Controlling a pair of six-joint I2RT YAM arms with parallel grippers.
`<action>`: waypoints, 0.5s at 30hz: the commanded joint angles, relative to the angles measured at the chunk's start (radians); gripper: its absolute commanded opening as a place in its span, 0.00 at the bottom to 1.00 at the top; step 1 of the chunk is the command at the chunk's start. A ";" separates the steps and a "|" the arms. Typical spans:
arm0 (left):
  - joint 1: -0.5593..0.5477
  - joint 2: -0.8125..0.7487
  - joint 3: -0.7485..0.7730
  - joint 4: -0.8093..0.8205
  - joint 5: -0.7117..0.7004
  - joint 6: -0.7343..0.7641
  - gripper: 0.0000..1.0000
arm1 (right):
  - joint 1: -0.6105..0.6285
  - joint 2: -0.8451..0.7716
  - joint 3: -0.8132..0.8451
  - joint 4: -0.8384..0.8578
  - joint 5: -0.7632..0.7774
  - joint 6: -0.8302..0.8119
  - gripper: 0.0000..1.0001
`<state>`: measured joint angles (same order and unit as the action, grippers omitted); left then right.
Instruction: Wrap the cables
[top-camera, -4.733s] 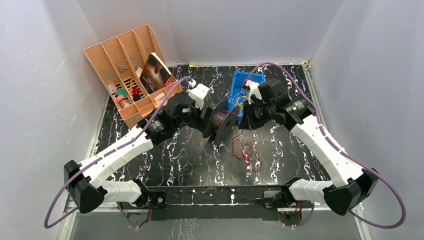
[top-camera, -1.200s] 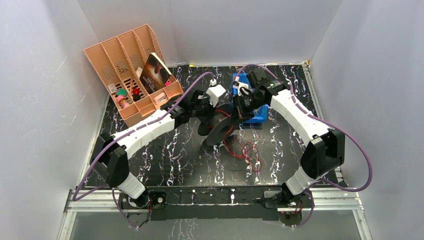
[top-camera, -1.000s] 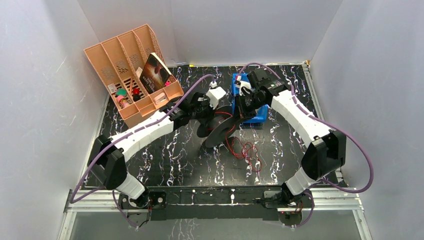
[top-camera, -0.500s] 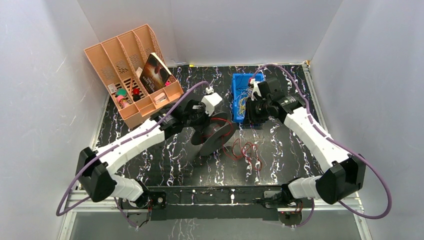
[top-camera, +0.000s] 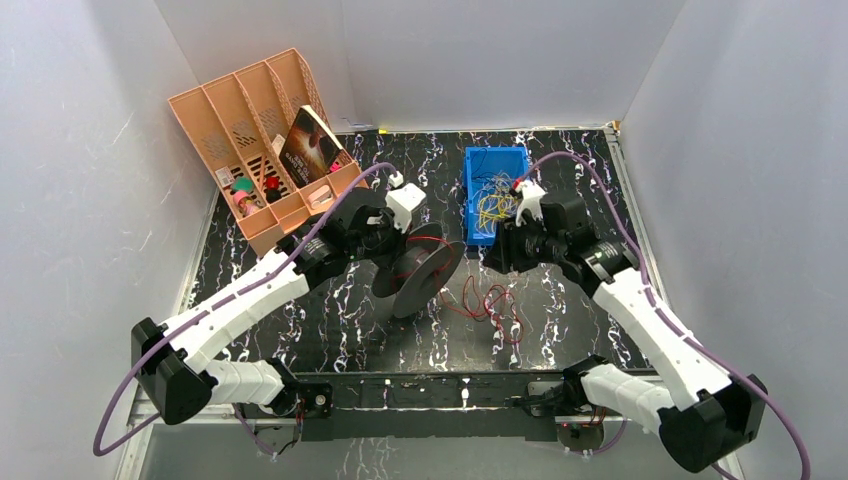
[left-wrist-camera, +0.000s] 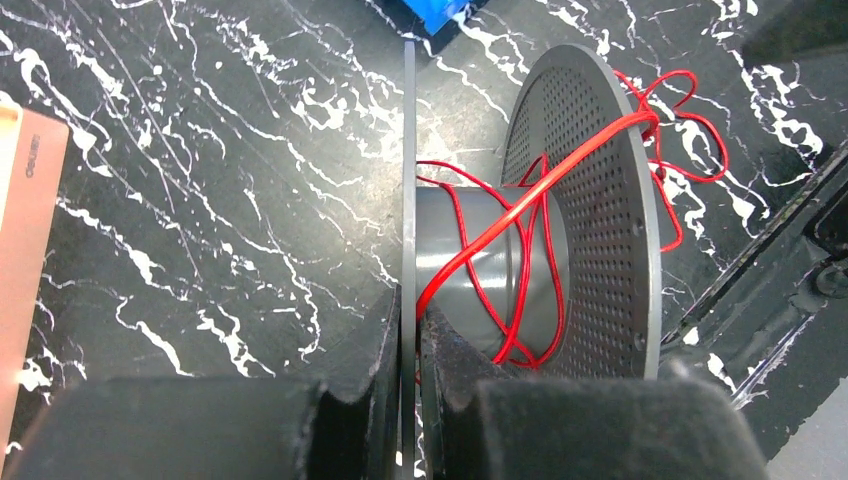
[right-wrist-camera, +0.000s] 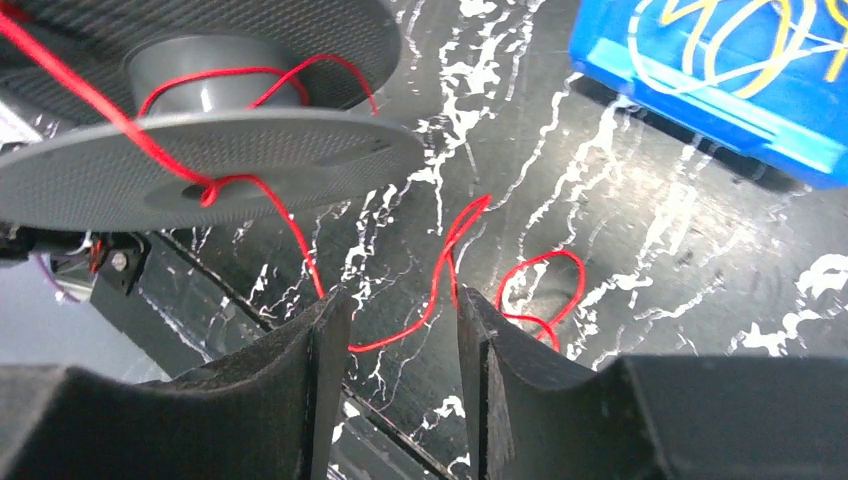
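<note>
rail (top-camera: 430, 390): a dark bar along the table's near edge; both arm bases are bolted to it
table (top-camera: 300, 330): black with white marbling; it carries everything below
cables (top-camera: 495, 300): thin red strands; the loose part lies in tangled loops on the table, just right of the spool and in front of the right gripper; the rest is on the spool
spool (top-camera: 418, 275): grey, two perforated flanges on a grey core; it is tilted, held near the table's middle; whether its lower rim touches the table cannot be told
cables on the spool: a few slack red turns sit round the grey core; one strand crosses the outer flange's rim and drops toward the loops
left gripper (left-wrist-camera: 408, 335): jaws pressed together on the thin edge of the spool's nearer flange, one finger on each side; the arm reaches in from the left
right gripper (right-wrist-camera: 400, 330): fingers apart, gripping nothing; a red strand shows in the gap between them, not pinched; it hangs well above the table, right of the spool
blue bin (top-camera: 495, 160): on the table behind the right gripper, near the far edge; yellow wires (top-camera: 490, 205) lie tangled inside
organiser (top-camera: 215, 110): peach, slotted, in the far left corner; a book (top-camera: 308, 140) leans in one slot; small items sit in its nearer compartments
</note>
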<state>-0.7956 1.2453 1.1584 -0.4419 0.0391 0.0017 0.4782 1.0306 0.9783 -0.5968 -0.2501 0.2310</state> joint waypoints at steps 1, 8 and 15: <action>0.000 -0.056 0.039 -0.028 -0.043 -0.045 0.00 | 0.023 -0.072 -0.102 0.190 -0.166 -0.059 0.52; -0.001 -0.060 0.058 -0.074 -0.063 -0.078 0.00 | 0.140 -0.200 -0.292 0.429 -0.212 -0.175 0.56; 0.000 -0.096 0.061 -0.090 -0.108 -0.135 0.00 | 0.244 -0.152 -0.354 0.510 -0.100 -0.262 0.57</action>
<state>-0.7956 1.2160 1.1603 -0.5442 -0.0433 -0.0822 0.6811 0.8597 0.6369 -0.2298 -0.4072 0.0566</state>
